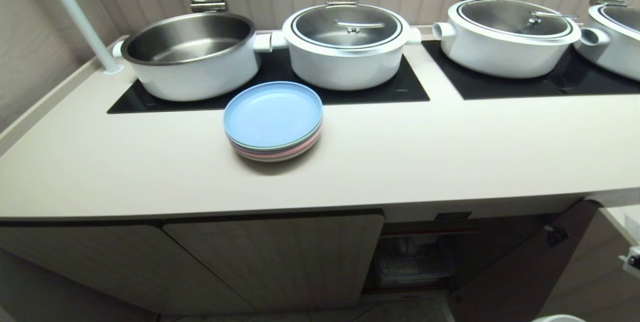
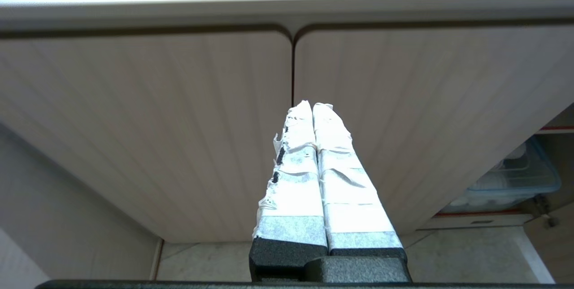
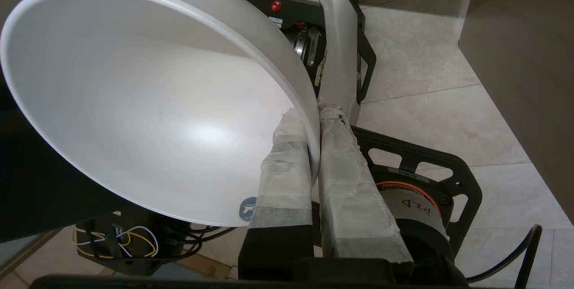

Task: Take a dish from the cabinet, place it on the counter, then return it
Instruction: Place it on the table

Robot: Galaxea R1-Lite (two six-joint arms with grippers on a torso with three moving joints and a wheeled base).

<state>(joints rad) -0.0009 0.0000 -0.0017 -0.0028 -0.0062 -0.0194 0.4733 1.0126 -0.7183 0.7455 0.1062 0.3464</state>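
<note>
The dish (image 3: 148, 100), a plain glossy white bowl, hangs tilted in the right wrist view. My right gripper (image 3: 314, 111) is shut on its rim, one taped finger inside the bowl and one outside. The bowl is held over the tiled floor and my own base, below the counter (image 1: 400, 157). The cabinet (image 1: 280, 262) under the counter has its right door (image 1: 520, 272) swung open, showing a red-edged shelf (image 1: 425, 232). My left gripper (image 2: 312, 106) is shut and empty, pointing at the closed ribbed doors (image 2: 179, 123).
A stack of blue and pink plates (image 1: 274, 121) sits mid-counter. Behind it, an open steel pot (image 1: 192, 57) and lidded white pots (image 1: 347, 44) stand on black hob panels (image 1: 390, 87). A blue-lidded clear box (image 2: 515, 181) lies inside the open cabinet.
</note>
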